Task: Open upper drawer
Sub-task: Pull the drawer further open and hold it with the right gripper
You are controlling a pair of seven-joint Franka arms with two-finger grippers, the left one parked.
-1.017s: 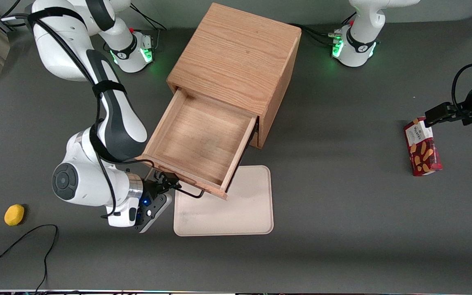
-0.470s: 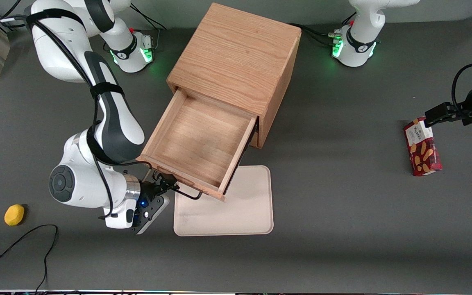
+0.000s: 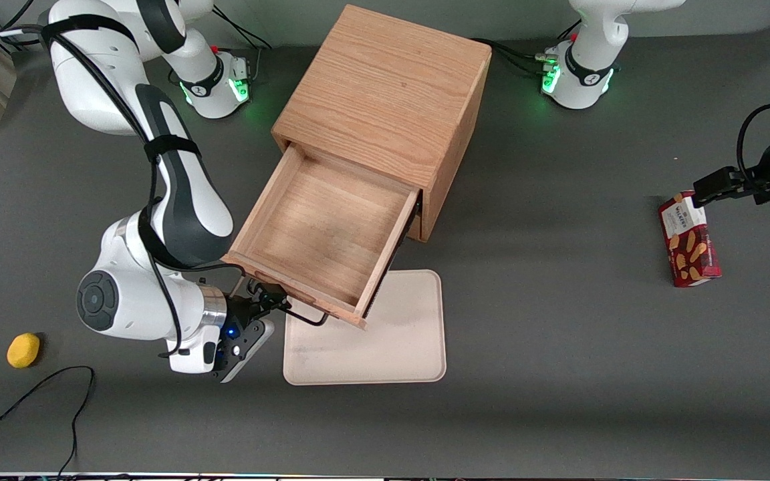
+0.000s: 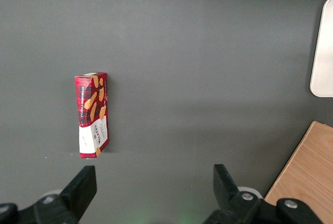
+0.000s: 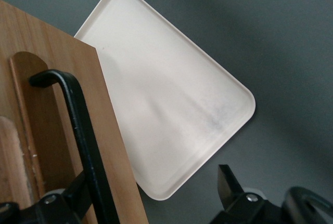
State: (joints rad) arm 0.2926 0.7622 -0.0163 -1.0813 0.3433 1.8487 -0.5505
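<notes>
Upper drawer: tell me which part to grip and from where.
Grip the black wire handle on the upper drawer, coming from in front of its face. The bar stands off the wood, leaving room for a finger on each side. The gripper is already at the handle's end, nearer the working arm.

A robotics lab: two white arms (image 3: pixel 158 200) are bolted by green-lit bases (image 3: pixel 575 80) to a dark grey table (image 3: pixel 559 367), with loose cables (image 3: pixel 37 394) and test props, a wooden cabinet (image 3: pixel 385 100), tray (image 3: pixel 392 341), biscuit box (image 3: pixel 687 240).
</notes>
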